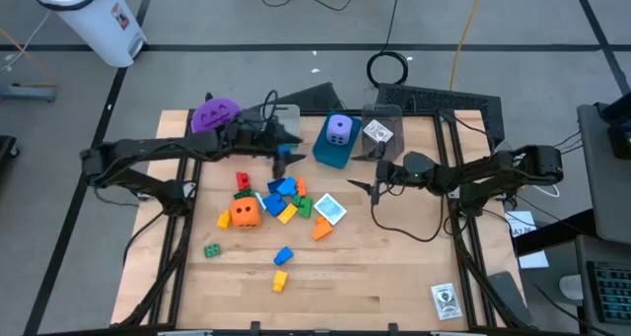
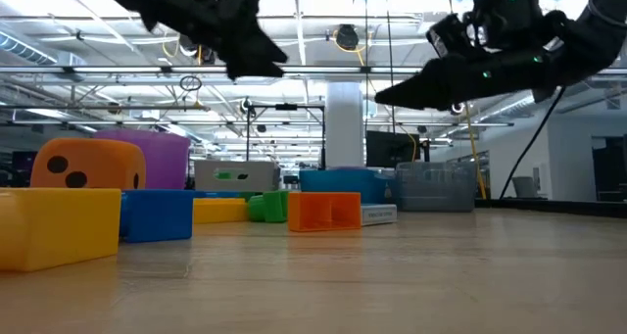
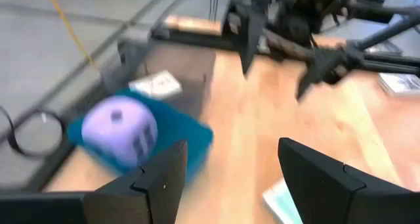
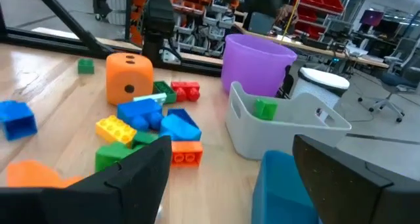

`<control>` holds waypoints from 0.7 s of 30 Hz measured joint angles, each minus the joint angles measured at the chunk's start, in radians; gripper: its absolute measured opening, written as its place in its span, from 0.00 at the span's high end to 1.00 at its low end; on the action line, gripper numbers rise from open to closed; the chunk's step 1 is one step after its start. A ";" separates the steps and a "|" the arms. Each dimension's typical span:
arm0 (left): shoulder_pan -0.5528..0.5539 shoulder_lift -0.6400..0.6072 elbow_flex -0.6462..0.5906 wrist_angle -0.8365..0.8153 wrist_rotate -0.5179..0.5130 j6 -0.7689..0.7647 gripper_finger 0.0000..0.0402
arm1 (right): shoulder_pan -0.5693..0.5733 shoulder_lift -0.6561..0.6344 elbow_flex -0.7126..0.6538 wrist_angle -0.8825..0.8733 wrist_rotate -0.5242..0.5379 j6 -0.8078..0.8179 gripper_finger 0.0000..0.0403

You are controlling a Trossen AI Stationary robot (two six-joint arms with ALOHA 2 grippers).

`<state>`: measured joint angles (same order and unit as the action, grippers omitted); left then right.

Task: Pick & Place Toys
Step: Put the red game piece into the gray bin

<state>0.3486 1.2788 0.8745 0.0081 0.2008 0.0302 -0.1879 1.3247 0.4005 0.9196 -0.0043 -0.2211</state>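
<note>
We are looking down on a wooden table [image 1: 394,267] with two dark robot arms reaching in from the left and right edges of the frame. The left gripper [image 1: 280,159] hangs above the table at upper centre, over the top edge of the toy pile, its fingers spread apart and holding nothing. The right gripper [image 1: 376,188] hovers just right of centre, also parted and empty. The toys still to be sorted lie in a loose cluster at the centre of the frame: an orange die [image 1: 245,211], blue bricks [image 1: 282,187], a red brick [image 1: 242,181], a printed card pack [image 1: 330,210], and below these a stray green brick [image 1: 212,249], a blue brick [image 1: 284,255] and a yellow brick [image 1: 279,280]. We judge the main risk to be crowding: the pieces touch and overlap, so fingers closing on one brick could nudge its neighbours, or catch two at once and drop one. The two grippers are also fairly near each other, so both reaching into the pile together could bring the arms into contact. Along the top edge of the table stand the containers. A purple cup [image 1: 214,113] is at upper left; we cannot see what is inside it. Beside it, a grey bin [image 4: 283,125] holds a small green brick [image 4: 265,108], seen from the right wrist camera. A blue bin [image 1: 333,145] at upper centre holds a purple die [image 1: 338,128]. Just right of it, a clear bin [image 1: 379,132] holds a second printed card pack.
</note>
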 joint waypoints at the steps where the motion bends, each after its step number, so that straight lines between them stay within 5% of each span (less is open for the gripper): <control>1: -0.003 -0.025 0.000 -0.053 0.000 -0.015 0.39 | 0.000 0.000 0.014 -0.012 0.000 0.000 0.25; 9: -0.013 -0.134 0.000 -0.474 -0.137 -0.163 0.39 | 0.000 0.000 0.047 -0.021 0.002 -0.004 0.28; 14: 0.011 -0.135 0.000 -0.701 -0.313 -0.448 0.39 | 0.000 0.000 0.047 -0.038 0.003 -0.001 0.28; 21: 0.036 -0.135 0.000 -0.926 -0.262 -0.808 0.39 | 0.000 0.000 0.047 -0.044 0.003 0.001 0.28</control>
<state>0.3843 1.1442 0.8745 -0.9182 -0.0614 -0.7775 -0.1883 1.3247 0.4473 0.8761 -0.0013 -0.2198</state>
